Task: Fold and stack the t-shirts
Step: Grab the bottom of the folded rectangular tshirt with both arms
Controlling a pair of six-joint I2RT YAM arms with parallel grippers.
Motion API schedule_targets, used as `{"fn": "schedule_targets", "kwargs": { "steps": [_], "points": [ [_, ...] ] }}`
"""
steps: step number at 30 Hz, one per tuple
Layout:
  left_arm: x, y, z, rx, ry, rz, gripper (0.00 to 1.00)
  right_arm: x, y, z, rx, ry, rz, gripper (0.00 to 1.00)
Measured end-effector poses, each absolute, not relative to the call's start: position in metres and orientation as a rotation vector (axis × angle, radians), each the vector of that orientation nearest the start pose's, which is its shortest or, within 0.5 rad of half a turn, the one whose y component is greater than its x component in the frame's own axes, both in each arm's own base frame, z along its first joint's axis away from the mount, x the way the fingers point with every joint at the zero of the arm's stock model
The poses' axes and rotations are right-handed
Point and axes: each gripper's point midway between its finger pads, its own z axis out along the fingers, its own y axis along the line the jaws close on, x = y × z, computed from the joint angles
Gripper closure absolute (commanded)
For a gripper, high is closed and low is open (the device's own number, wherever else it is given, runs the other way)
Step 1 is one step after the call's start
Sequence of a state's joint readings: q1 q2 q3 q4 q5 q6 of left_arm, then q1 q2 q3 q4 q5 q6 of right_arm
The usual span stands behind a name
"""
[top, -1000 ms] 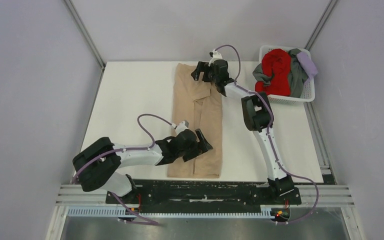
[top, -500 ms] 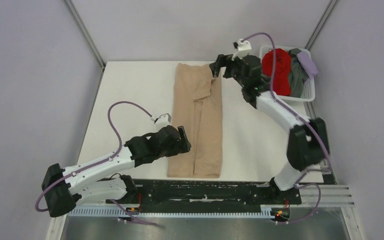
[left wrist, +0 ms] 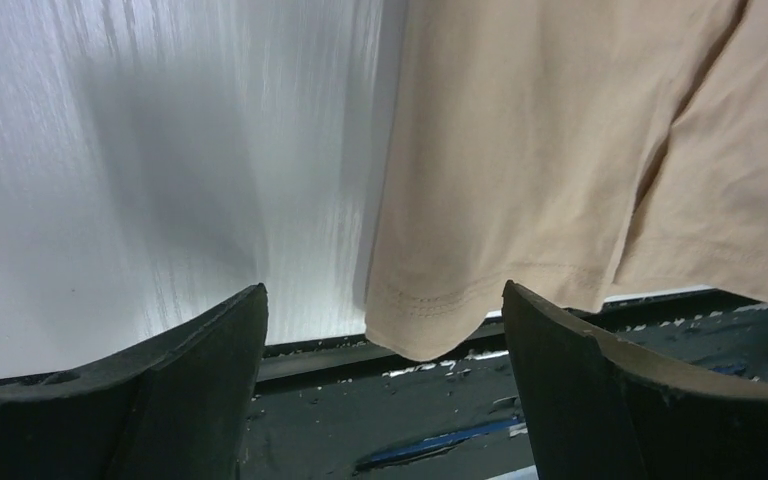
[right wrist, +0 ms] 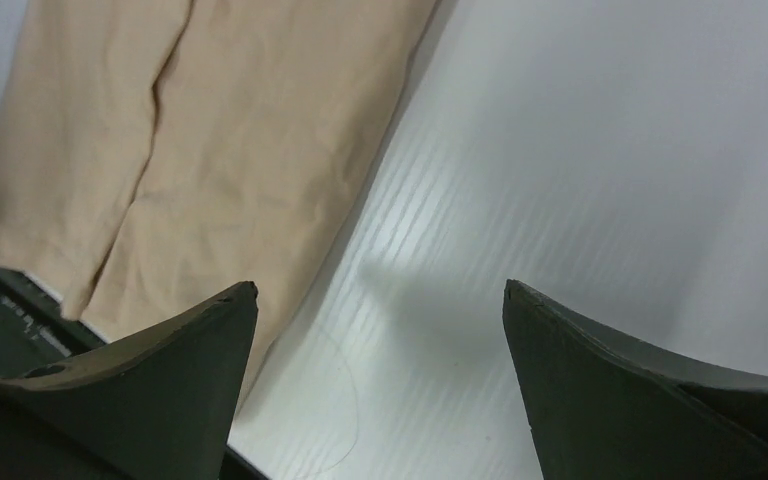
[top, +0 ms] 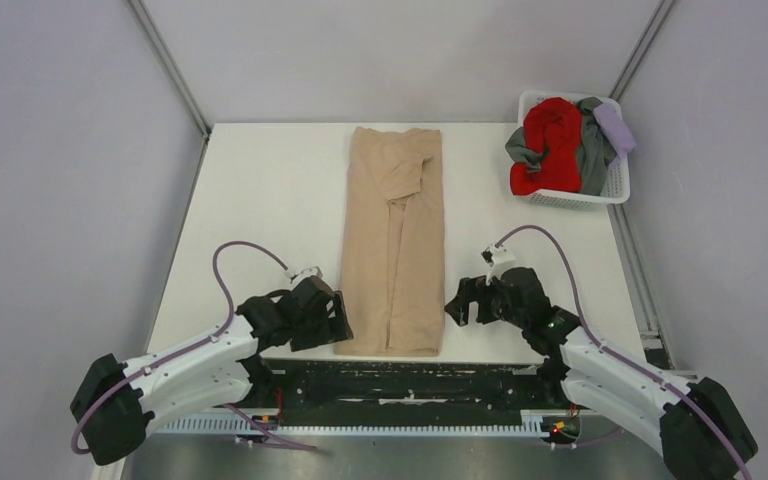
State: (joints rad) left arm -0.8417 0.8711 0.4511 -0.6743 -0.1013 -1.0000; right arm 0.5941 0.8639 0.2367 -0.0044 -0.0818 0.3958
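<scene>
Left gripper (top: 338,318): jaws spread wide, empty; at the near-left hem corner of the tan cloth t-shirt (top: 395,240).

Right gripper (top: 457,305): jaws spread wide, empty; just off the shirt's near-right edge, over the white table (top: 260,200).

Tan t-shirt: folded into a long narrow strip, flat at table centre, hem slightly overhanging the near edge.

White plastic lattice basket (top: 615,185): far-right corner; holds the red t-shirt (top: 550,140), grey t-shirt (top: 590,160) and pale lavender t-shirt (top: 615,125), heaped.
</scene>
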Motion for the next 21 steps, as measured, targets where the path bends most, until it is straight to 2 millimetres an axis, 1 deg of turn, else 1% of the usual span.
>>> {"fn": "schedule_targets", "kwargs": {
  "steps": [2, 4, 6, 8, 12, 15, 19, 21],
  "points": [
    [0.11, -0.155, 0.031, -0.243, 2.758, -0.449, 0.16, 0.186, 0.175, 0.041, -0.27, 2.258, 0.701, 0.09],
    [0.107, -0.154, 0.028, -0.241, 2.774, -0.449, 0.2, 0.17, 0.182, 0.034, -0.277, 2.289, 0.777, 0.12],
    [0.102, -0.154, 0.024, -0.237, 2.794, -0.457, 0.27, 0.161, 0.19, 0.032, -0.293, 2.302, 0.84, 0.16],
    [0.1, -0.157, 0.024, -0.232, 2.801, -0.479, 0.35, 0.155, 0.198, 0.032, -0.311, 2.312, 0.887, 0.2],
    [0.096, -0.16, 0.021, -0.227, 2.82, -0.512, 0.47, 0.139, 0.213, 0.033, -0.353, 2.334, 0.97, 0.31],
    [0.094, -0.161, 0.019, -0.229, 2.826, -0.521, 0.55, 0.126, 0.221, 0.031, -0.375, 2.365, 1.012, 0.37],
    [0.095, -0.163, 0.017, -0.233, 2.825, -0.538, 0.64, 0.118, 0.228, 0.028, -0.388, 2.384, 1.036, 0.41],
    [0.095, -0.165, 0.017, -0.233, 2.824, -0.552, 0.71, 0.114, 0.232, 0.028, -0.396, 2.388, 1.051, 0.47]
  ]
}}
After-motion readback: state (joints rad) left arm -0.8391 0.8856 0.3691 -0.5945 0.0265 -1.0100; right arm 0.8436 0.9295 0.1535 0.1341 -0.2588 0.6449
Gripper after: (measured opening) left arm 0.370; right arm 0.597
